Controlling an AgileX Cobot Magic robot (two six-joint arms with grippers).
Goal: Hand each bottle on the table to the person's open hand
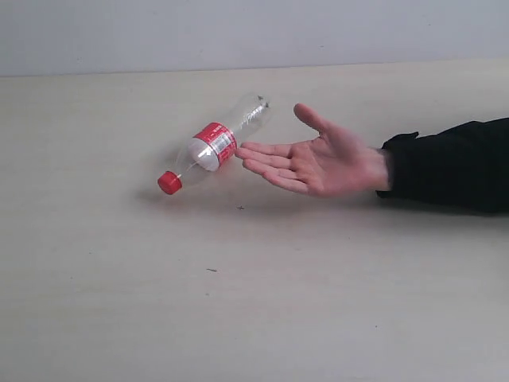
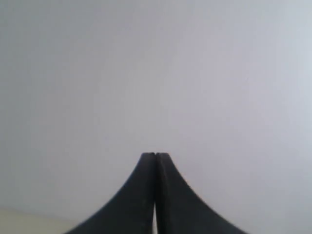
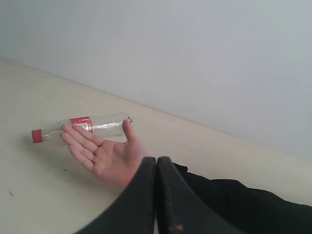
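One bottle (image 1: pixel 213 146), clear with a red label and red cap, lies on its side on the pale beige table (image 1: pixel 119 278), cap toward the near left. It also shows in the right wrist view as the bottle (image 3: pixel 83 126). A person's open hand (image 1: pixel 318 163) reaches in from the right, palm up, fingertips beside the bottle's label; the same hand (image 3: pixel 105 153) shows in the right wrist view. My left gripper (image 2: pixel 155 155) is shut and faces a blank grey wall. My right gripper (image 3: pixel 157 159) is shut and empty, well back from the hand. No other bottle is in view. Neither gripper shows in the exterior view.
The person's black sleeve (image 1: pixel 453 163) lies across the right side of the table. A grey wall (image 1: pixel 238 32) runs along the table's far edge. A few tiny dark specks (image 1: pixel 241 208) dot the wood grain.
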